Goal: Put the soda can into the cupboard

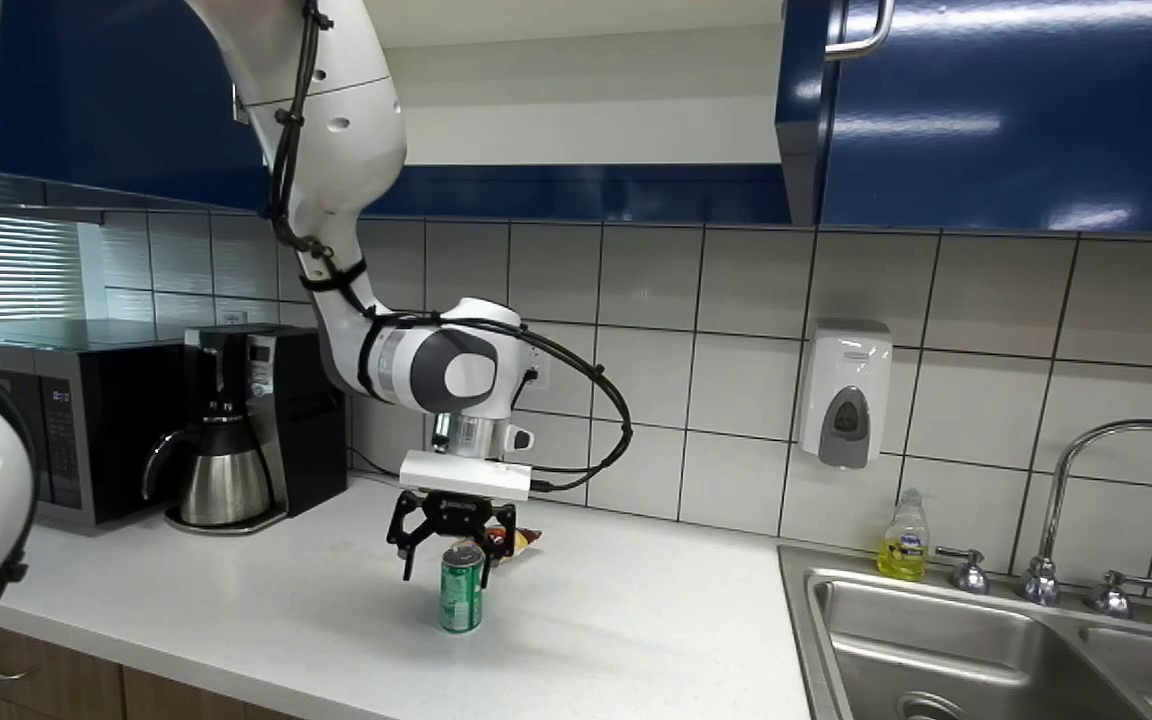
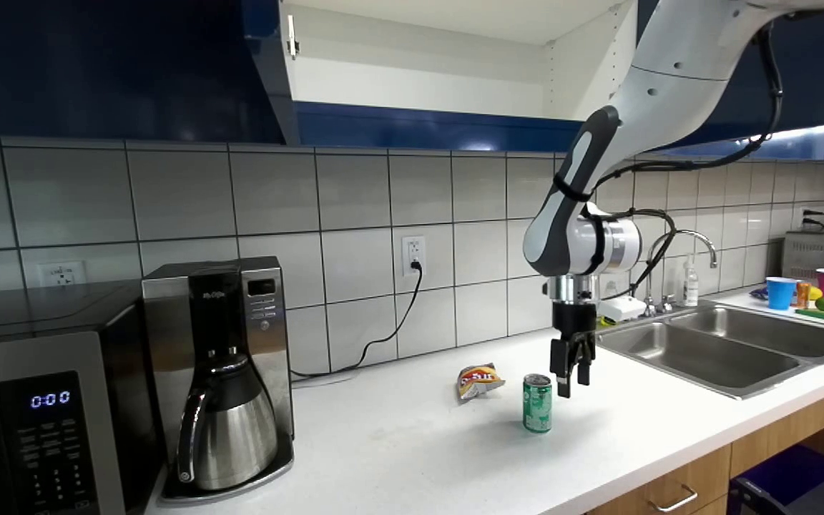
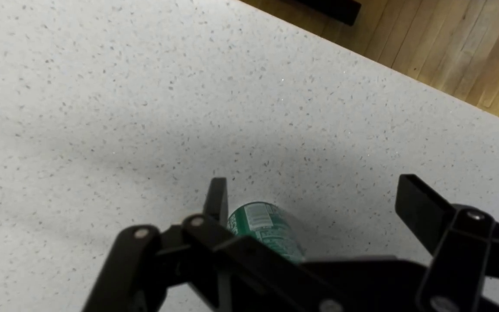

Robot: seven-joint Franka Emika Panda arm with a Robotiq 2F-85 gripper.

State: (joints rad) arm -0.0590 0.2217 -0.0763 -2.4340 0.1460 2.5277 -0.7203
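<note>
Jaws stood wide apart, holding nothing. The soda can (image 2: 537,405) was upright on the counter (image 2: 383,465), between the front edge (image 2: 730,438) and the back edge (image 2: 483,346) by the tiles (image 2: 419,187). It was just beside the gripper (image 3: 314,195). In the wrist view the can was much nearer one finger (image 3: 218,201) than the other, and black gripper parts hid its top. If the jaws squeezed from that spot, they might miss, or the near finger might bump the can over, because they did not look lined up. A round can could then roll off the front edge. Pushing too far toward the back edge could squash the snack bag (image 2: 478,380), which lay close by. Going up looked tricky too: the cupboard (image 2: 412,68) hung open above the back edge, so a can not lifted high enough could bang its blue bottom rim (image 2: 440,130).
</note>
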